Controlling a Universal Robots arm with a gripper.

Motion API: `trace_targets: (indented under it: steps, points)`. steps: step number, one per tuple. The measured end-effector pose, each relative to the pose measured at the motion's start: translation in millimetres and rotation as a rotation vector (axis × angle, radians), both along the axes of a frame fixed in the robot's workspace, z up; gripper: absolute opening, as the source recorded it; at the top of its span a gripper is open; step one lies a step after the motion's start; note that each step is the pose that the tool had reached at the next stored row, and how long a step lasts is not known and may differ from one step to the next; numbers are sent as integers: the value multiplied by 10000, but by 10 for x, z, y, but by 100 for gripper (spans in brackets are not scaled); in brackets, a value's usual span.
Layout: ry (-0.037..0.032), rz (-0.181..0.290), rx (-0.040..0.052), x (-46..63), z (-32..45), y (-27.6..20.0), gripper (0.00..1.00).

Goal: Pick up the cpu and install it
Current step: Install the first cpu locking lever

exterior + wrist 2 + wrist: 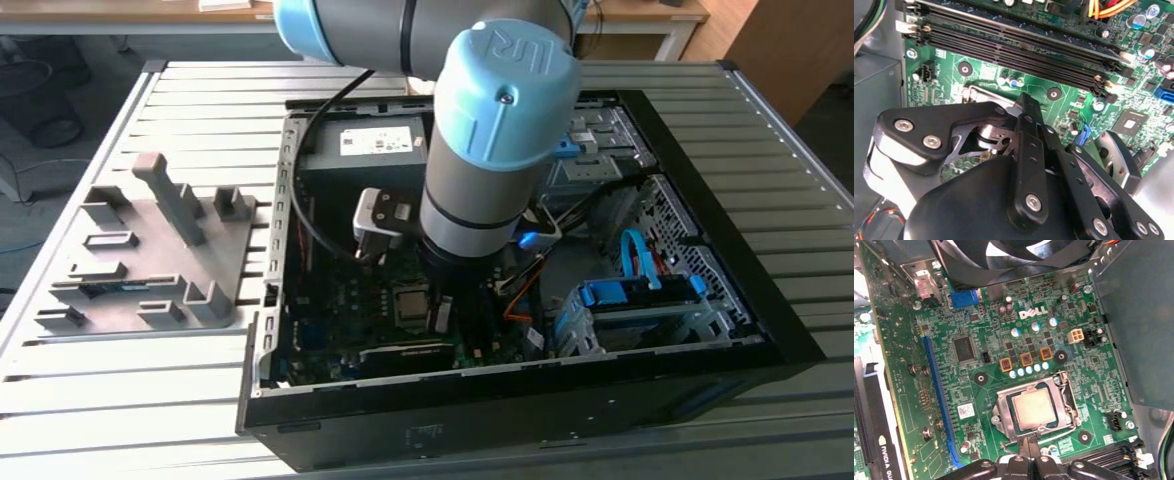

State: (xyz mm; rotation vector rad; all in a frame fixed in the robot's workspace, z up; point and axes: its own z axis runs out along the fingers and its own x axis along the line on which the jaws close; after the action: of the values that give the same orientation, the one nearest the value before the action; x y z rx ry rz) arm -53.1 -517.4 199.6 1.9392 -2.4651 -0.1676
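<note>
The arm (487,150) is being held down inside the open case (534,400), which is lying on its side on the slatted table (134,400). In the exterior view the gripper (447,300) is seen low over the board (360,310), just beside the socket (414,300).

In the first wrist view the cpu (1035,408) is being shown lying flat in the socket (1034,410), framed on all sides by the metal bracket. Its dull tan-silver face is turned up and nothing is touching it. The gripper (1030,442) is seen at the socket's edge, its fingertips (1026,444) drawn close together over the bracket rim. Nothing is being held between them; they are fully shut.

In the second wrist view the black linkage of the gripper (1026,107) is seen from behind, the fingers (1029,120) brought together above the green board (984,75). The memory slots (1019,45) are lying beyond it, empty as far as can be seen.

In the exterior view a grey holder (154,250) is standing on the table to the exterior view's left of the case, well apart from the gripper. A blue cable (634,255) is lying in the case towards the exterior view's right
</note>
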Motion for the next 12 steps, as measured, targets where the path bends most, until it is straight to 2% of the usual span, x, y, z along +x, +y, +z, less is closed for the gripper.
trace_targets:
  steps: [12]
  points:
    - [0,112,-1,0,-80,-53,10]
